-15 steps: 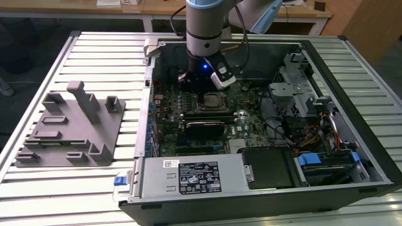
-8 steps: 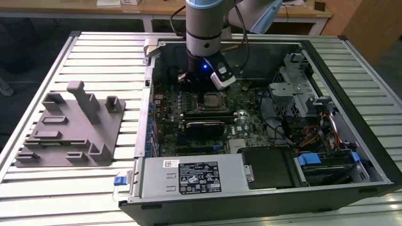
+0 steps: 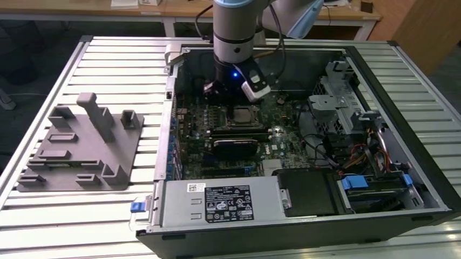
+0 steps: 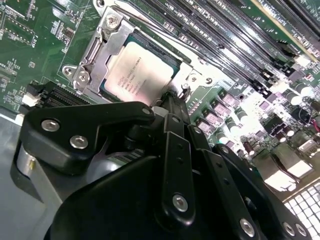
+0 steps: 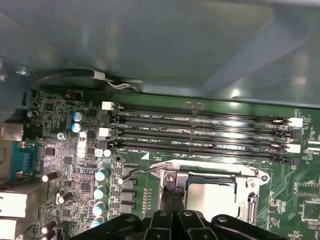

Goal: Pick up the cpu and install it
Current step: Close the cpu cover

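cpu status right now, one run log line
cpu: seated inside metal socket frame | hand: shut, tips at frame edge beside cpu

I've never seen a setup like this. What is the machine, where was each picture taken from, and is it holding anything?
This is a grey robot arm reaching down into an open black computer case lying on a slatted metal table. The exterior view comes from a camera off the arm; both wrist views come from cameras riding near its wrist, looking past its black gripper at the green motherboard. The small square cpu with a pale silver top sits in its socket. The gripper's tip is at the socket's edge, fingers together, holding nothing I can see. A grey plastic tray lies on the table at the exterior view's left.
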{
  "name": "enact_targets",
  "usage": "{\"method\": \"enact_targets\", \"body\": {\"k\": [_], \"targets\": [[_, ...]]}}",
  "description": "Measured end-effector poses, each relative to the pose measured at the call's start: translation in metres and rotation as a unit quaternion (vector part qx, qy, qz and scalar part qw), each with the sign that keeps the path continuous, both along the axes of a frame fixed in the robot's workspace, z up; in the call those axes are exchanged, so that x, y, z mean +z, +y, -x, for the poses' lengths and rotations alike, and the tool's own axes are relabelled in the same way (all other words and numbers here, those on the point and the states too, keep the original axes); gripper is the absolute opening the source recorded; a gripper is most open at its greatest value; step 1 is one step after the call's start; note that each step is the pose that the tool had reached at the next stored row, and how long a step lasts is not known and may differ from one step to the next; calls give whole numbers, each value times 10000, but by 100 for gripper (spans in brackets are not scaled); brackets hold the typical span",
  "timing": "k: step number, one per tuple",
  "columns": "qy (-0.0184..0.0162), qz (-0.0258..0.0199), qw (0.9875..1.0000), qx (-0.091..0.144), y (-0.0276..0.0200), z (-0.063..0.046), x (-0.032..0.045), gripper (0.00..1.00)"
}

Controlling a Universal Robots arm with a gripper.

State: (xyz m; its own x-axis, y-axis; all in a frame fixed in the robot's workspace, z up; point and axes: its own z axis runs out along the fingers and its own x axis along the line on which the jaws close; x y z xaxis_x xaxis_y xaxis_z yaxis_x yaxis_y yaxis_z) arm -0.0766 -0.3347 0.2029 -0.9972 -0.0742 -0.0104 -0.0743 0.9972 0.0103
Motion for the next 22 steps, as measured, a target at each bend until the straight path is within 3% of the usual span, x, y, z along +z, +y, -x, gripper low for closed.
{"method": "enact_targets", "body": {"k": [14, 22], "targets": [[-8, 6, 10000, 0, 0, 0, 219, 11], [-9, 7, 10000, 0, 0, -9, 232, 11]]}}
